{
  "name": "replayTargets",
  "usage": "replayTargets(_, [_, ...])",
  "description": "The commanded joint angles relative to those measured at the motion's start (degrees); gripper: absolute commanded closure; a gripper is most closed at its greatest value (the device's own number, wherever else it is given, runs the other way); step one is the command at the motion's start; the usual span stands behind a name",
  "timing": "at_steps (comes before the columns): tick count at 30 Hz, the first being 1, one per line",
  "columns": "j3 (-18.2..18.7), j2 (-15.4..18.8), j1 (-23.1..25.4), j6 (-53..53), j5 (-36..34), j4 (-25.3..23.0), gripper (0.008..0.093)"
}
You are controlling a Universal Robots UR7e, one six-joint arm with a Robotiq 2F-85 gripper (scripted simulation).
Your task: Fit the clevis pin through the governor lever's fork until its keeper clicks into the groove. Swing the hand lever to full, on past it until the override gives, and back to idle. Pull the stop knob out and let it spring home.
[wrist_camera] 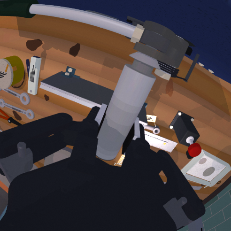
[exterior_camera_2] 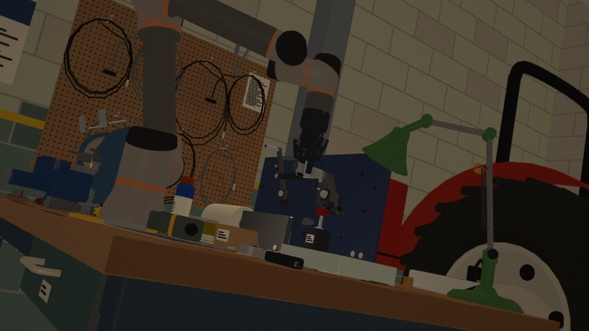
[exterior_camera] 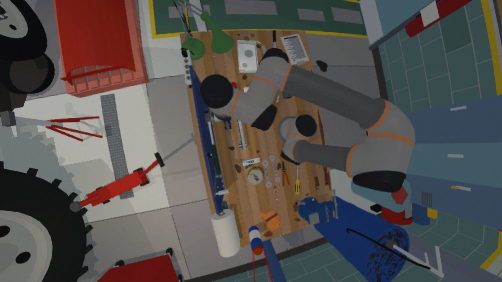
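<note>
The grey clevis pin (wrist_camera: 124, 110) stands gripped in my closed gripper (wrist_camera: 117, 126), its tapered tip at the top of the governor lever's grey fork (wrist_camera: 162, 44). The gripper (exterior_camera_2: 305, 166) hangs above the fork (exterior_camera_2: 327, 193) in front of the dark blue panel (exterior_camera_2: 329, 206). A pale rod (wrist_camera: 79, 16) runs from the fork to the left, ending in a dark green grip (exterior_camera_2: 290, 176). The hand lever (exterior_camera_2: 280, 173) stands to the left on the panel. The red stop knob (wrist_camera: 194, 149) sits on its black block (wrist_camera: 184, 128) lower right of the pin.
A shallow grey tray (wrist_camera: 206, 167) lies by the bench edge beside the knob. A long grey rail (wrist_camera: 77, 89) lies on the bench below the pin. Wrenches (wrist_camera: 16, 103) and a round gauge (wrist_camera: 9, 72) lie left. A green desk lamp (exterior_camera_2: 473, 197) stands at the right end.
</note>
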Motion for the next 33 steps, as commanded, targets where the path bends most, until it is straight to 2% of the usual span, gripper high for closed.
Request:
replayTargets(1, [0.0,0.0,0.0,0.0,0.0,0.0,0.0934])
replayTargets(10, [0.0,0.0,0.0,0.0,0.0,0.0,0.0934])
replayTargets(33, [0.0,0.0,0.0,0.0,0.0,0.0,0.0474])
